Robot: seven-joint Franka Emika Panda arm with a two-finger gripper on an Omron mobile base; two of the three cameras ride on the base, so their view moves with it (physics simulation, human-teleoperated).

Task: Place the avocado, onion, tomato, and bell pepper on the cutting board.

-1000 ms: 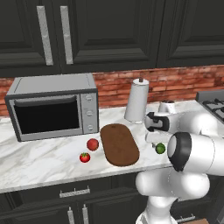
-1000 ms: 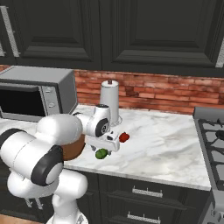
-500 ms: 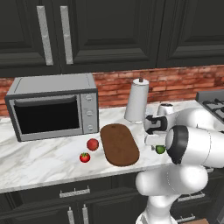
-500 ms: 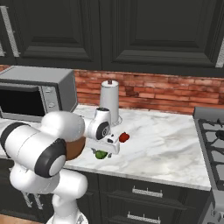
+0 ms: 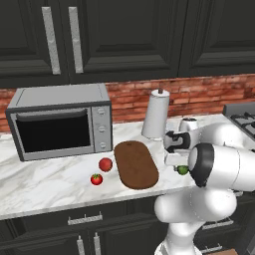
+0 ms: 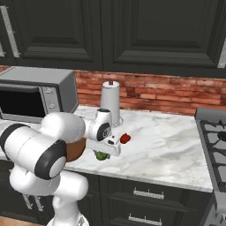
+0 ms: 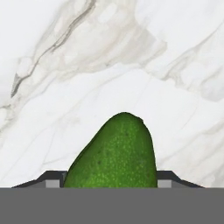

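The green avocado (image 7: 116, 153) lies on the marble counter just right of the cutting board (image 5: 135, 164), a dark brown oval slab. My gripper (image 7: 111, 180) points down over the avocado (image 5: 183, 170), and a dark fingertip presses against each of its sides, so the gripper is shut on it. From the right base view the avocado (image 6: 102, 155) peeks out under the hand (image 6: 105, 148). A small tomato (image 5: 96, 179) with a green top and a bigger red ball (image 5: 105, 164) rest left of the board. Another small red item (image 6: 125, 138) lies just beyond the hand.
A microwave (image 5: 60, 122) stands at the back left of the counter. A paper towel roll (image 5: 155, 114) is upright behind the board, close to the arm. A stove (image 6: 214, 132) borders the counter on the right.
The hand has come down over the avocado and the jaws have closed from wide open onto its sides. The other produce and the board have not moved.
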